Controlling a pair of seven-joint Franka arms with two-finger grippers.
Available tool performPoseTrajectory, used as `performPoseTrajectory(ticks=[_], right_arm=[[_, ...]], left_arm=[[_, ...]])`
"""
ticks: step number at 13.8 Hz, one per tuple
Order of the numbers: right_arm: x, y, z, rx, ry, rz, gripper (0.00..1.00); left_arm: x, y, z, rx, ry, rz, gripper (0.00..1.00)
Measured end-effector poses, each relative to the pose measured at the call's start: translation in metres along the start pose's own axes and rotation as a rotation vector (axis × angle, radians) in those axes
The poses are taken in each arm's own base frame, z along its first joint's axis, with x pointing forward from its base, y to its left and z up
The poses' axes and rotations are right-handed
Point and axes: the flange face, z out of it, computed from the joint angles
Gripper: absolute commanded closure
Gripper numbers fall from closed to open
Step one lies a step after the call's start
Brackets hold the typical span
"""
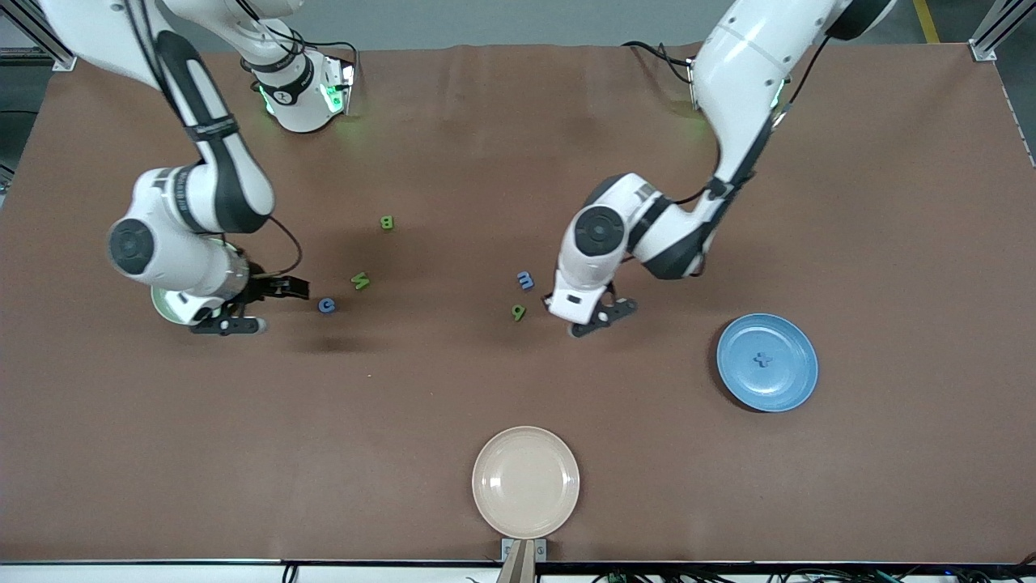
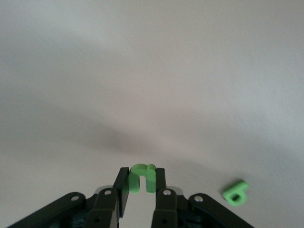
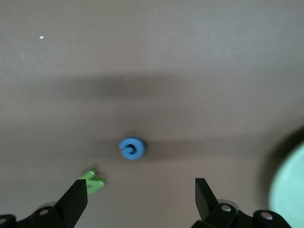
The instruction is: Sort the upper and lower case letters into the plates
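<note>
My left gripper (image 1: 603,317) is shut on a small green letter shaped like an n (image 2: 141,176), over the table beside a green g-shaped letter (image 1: 518,312), which also shows in the left wrist view (image 2: 235,192). A blue m (image 1: 526,280) lies just farther back. My right gripper (image 1: 271,306) is open and empty, close to a blue c (image 1: 326,305); the right wrist view shows the c (image 3: 132,147) ahead of the open fingers (image 3: 76,199). The sky blue plate (image 1: 797,380) holds a small blue letter (image 1: 762,359). The mint green plate (image 1: 162,306) is mostly hidden under the right arm.
A green M-shaped letter (image 1: 361,281) lies beside the blue c, and a green B (image 1: 387,223) lies farther back. A cream-beige plate (image 1: 526,482) sits near the table's front edge. The mint plate's rim (image 3: 290,190) shows in the right wrist view.
</note>
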Motion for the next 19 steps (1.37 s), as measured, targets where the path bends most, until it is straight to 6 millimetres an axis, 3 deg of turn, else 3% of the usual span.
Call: performPoseTrajectory(ticks=[2, 4, 6, 8, 12, 13, 14, 16, 17, 19], right_arm=[[-0.013, -0.019, 0.02, -0.007, 0.034, 0.019, 0.0], [-0.021, -0.023, 0.031, -0.01, 0.04, 0.031, 0.01], [-0.025, -0.033, 0.035, -0.014, 0.038, 0.051, 0.01], [-0.026, -0.043, 0.042, -0.023, 0.049, 0.046, 0.01], [-0.017, -0.024, 0.065, -0.071, 0.078, 0.032, 0.02], [-0.016, -0.021, 0.069, -0.074, 0.074, 0.036, 0.04], [-0.015, -0.02, 0.073, -0.075, 0.071, 0.037, 0.08], [-0.014, -0.02, 0.078, -0.078, 0.063, 0.038, 0.19], [-0.013, -0.02, 0.081, -0.079, 0.06, 0.038, 0.26], [-0.012, -0.02, 0.083, -0.079, 0.058, 0.037, 0.29]], left_arm=[[0.053, -0.045, -0.032, 0.032, 0.006, 0.024, 1.0], [0.096, -0.089, -0.04, 0.071, 0.019, 0.043, 1.0], [0.126, -0.127, -0.032, 0.128, 0.023, 0.072, 0.99], [0.141, -0.15, -0.023, 0.166, 0.022, 0.088, 0.99], [0.178, -0.203, 0.005, 0.253, 0.026, 0.096, 0.94], [0.186, -0.215, 0.013, 0.266, 0.02, 0.093, 0.86], [0.191, -0.224, 0.02, 0.271, 0.011, 0.089, 0.7], [0.194, -0.229, 0.029, 0.275, -0.004, 0.086, 0.0], [0.194, -0.229, 0.032, 0.276, -0.009, 0.087, 0.0], [0.194, -0.229, 0.034, 0.276, -0.01, 0.086, 0.0]])
